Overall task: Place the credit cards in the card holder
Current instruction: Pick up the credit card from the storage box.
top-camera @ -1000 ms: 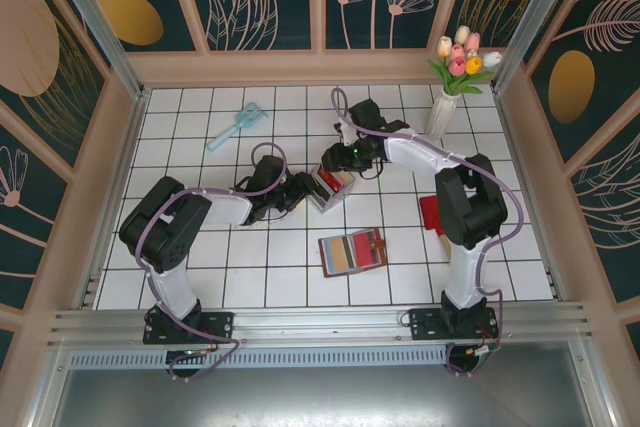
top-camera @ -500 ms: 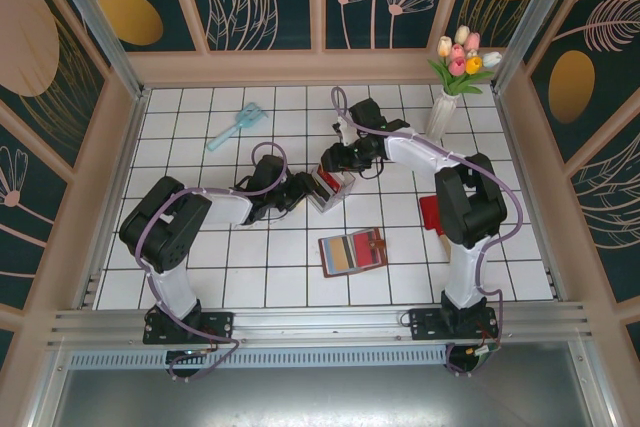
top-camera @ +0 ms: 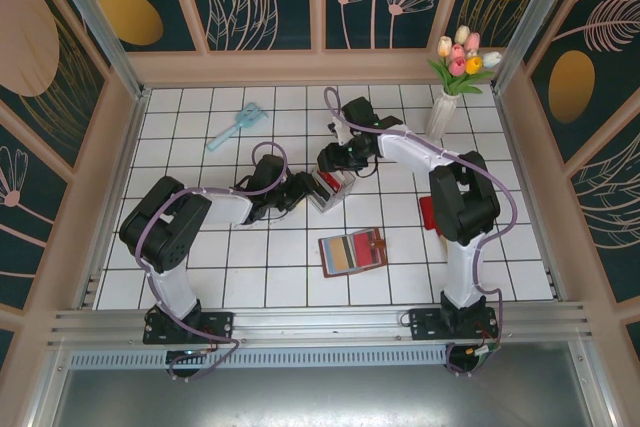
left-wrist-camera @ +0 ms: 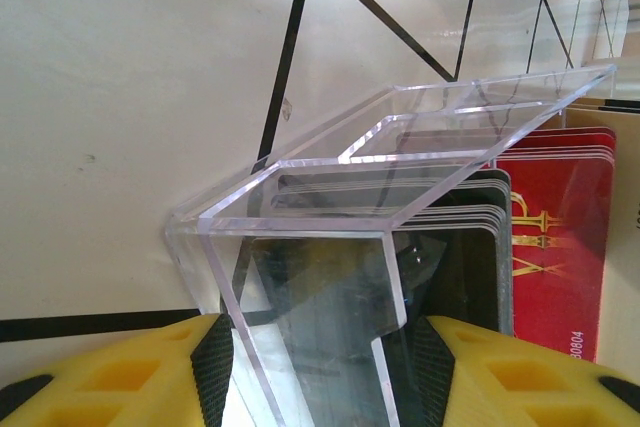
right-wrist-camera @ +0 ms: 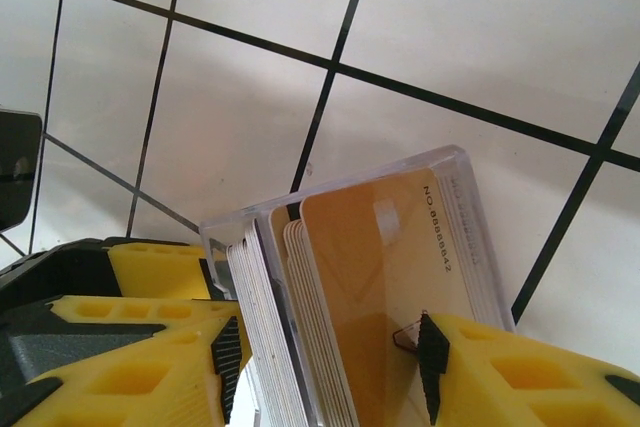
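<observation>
Clear acrylic forms the one box-like tray (top-camera: 328,190), which is seen near the middle of the white tiled table (top-camera: 260,277) and appears tipped. The tray is clamped by the left gripper (left-wrist-camera: 320,382): its yellow fingers (left-wrist-camera: 130,377) are drawn in against both side walls.

The thin plastic credit cards (right-wrist-camera: 390,287) are stood on edge in the tray in four colour groups: red, black, tan and pale grey. The number in each group cannot be counted.

One brown leather booklet-style card holder (top-camera: 352,251) is laid open and flat toward the near edge, apart from the tray, with bare tiles on its left and near sides.

One pale blue slotted spatula is placed toward the far left corner. One white vase of tulips (top-camera: 445,107) is placed at the far right corner. One red flat object (top-camera: 430,212) is partly covered by the right arm (top-camera: 455,197).

The right gripper (right-wrist-camera: 325,367) is set over the tray from the far side, jaws partly apart, with a pad (right-wrist-camera: 228,347) on each side of the tan and grey cards. Whether the cards are gripped cannot be told.
</observation>
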Controlling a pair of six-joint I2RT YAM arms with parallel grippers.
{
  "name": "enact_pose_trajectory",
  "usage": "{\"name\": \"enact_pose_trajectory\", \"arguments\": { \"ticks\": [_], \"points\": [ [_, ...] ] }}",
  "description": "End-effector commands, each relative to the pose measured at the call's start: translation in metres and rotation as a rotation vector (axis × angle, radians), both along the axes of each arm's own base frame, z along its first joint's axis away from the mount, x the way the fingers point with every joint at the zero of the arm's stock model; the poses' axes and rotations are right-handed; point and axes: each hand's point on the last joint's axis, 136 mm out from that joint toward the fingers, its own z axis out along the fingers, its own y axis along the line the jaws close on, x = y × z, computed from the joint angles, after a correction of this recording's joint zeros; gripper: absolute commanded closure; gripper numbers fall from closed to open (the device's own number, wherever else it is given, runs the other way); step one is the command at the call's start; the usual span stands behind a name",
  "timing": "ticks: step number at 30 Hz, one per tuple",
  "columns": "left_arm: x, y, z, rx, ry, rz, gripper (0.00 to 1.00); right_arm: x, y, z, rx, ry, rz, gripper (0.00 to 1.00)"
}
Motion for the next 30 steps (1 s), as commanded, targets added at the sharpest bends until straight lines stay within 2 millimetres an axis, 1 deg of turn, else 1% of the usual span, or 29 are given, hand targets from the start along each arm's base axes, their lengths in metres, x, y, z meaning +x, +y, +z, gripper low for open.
{"name": "enact_pose_trajectory", "arguments": {
  "ticks": [1,4,11,17,22,26,30],
  "points": [
    [0.004,-0.004,0.001,0.002,-0.001,-0.023,0.46,-0.005,0.005,0.007,-0.002,0.004,0.029,0.5],
    [0.004,-0.004,0.001,0.005,-0.001,-0.024,0.46,-0.006,0.007,0.02,0.024,-0.009,0.032,0.51],
    [0.004,-0.005,0.0,0.003,0.001,-0.025,0.46,-0.007,0.007,0.034,0.041,-0.027,0.029,0.53],
    [0.003,-0.005,-0.001,0.0,0.003,-0.025,0.46,-0.007,0.005,0.038,0.043,-0.031,0.025,0.56],
    [0.003,-0.005,-0.001,-0.001,0.003,-0.026,0.46,-0.007,0.003,0.037,0.038,-0.029,0.02,0.57],
    [0.003,-0.006,-0.002,-0.001,0.005,-0.029,0.46,-0.004,0.0,0.036,0.026,-0.037,0.008,0.63],
    [0.003,-0.005,-0.001,-0.002,0.005,-0.029,0.46,-0.003,-0.001,0.041,0.038,-0.046,0.002,0.68]
  ]
}}
